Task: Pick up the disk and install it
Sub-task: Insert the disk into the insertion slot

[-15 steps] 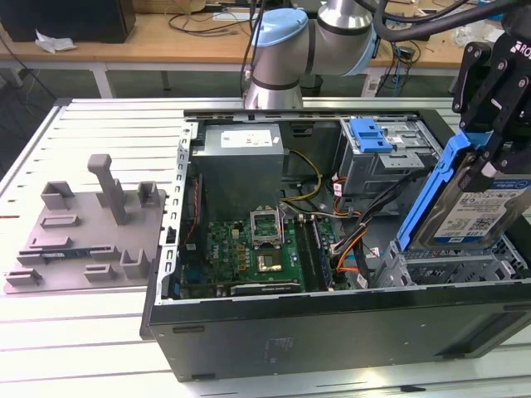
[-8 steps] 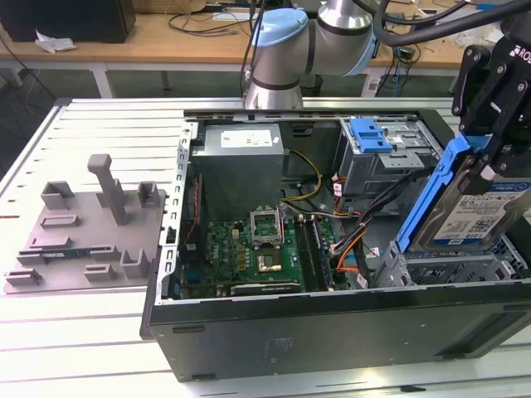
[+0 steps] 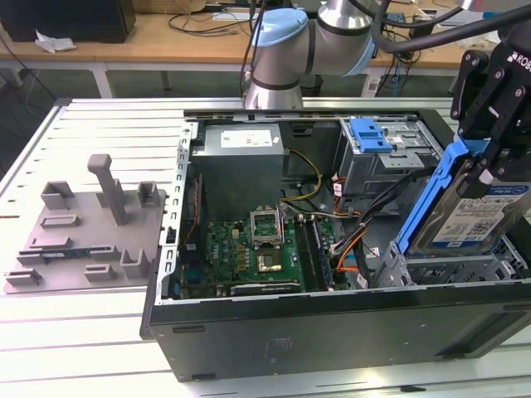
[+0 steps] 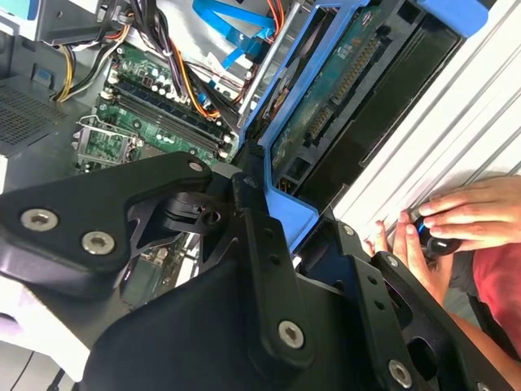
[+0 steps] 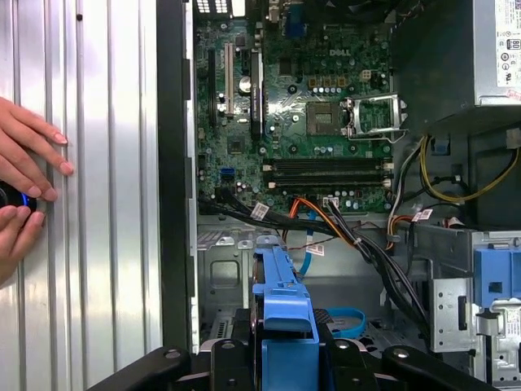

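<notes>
Over the drive bay [image 3: 452,269] at the exterior view's right: gripper [image 3: 475,166] is clamped on the top end of the carrier [image 3: 431,199] framing the disk [image 3: 477,220]. Disk is up in the air, nearly upright, low end pointing down at the bay. Can't tell if it touches the cage metal. Pick-up looks done. I'd call this the install leg, disk not seated yet. Fixture plate [image 3: 83,240] sits well apart on the table [image 3: 99,133], outside the open case [image 3: 332,332].

Second wrist view: disk's circuit-board side faces the camera, and the gripper pinches the carrier from both sides. A person's hands [image 4: 460,216] rest on the table just beside the case, on a small dark device [image 4: 429,235].

First wrist view: carrier is seen edge-on above the bay floor. Orange and black cables [image 5: 342,232] run between motherboard [image 5: 309,106] and bay, near the carrier.

Judgement: seating calls for the disk kept upright, carrier squared to the bay rails, cables kept clear.
</notes>
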You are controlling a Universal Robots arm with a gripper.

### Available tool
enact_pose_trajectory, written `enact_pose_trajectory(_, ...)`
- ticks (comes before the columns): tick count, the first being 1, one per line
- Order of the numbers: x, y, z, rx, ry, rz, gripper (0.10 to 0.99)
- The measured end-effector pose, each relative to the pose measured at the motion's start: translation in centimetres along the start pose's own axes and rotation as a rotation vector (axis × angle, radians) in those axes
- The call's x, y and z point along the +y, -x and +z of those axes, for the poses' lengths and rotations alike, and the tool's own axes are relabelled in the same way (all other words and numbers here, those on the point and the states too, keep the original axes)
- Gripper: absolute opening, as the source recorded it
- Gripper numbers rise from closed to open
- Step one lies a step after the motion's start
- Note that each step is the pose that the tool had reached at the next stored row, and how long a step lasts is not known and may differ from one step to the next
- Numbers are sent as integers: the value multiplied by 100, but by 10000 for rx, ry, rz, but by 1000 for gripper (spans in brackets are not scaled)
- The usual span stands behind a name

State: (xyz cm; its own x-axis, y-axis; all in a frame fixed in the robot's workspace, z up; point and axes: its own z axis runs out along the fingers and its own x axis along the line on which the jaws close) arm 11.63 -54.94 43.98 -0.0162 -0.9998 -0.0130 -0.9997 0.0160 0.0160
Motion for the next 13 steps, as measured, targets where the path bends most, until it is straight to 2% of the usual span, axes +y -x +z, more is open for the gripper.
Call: enact_pose_trajectory(13, -2, -2, 112, -1, 0, 0, 369)
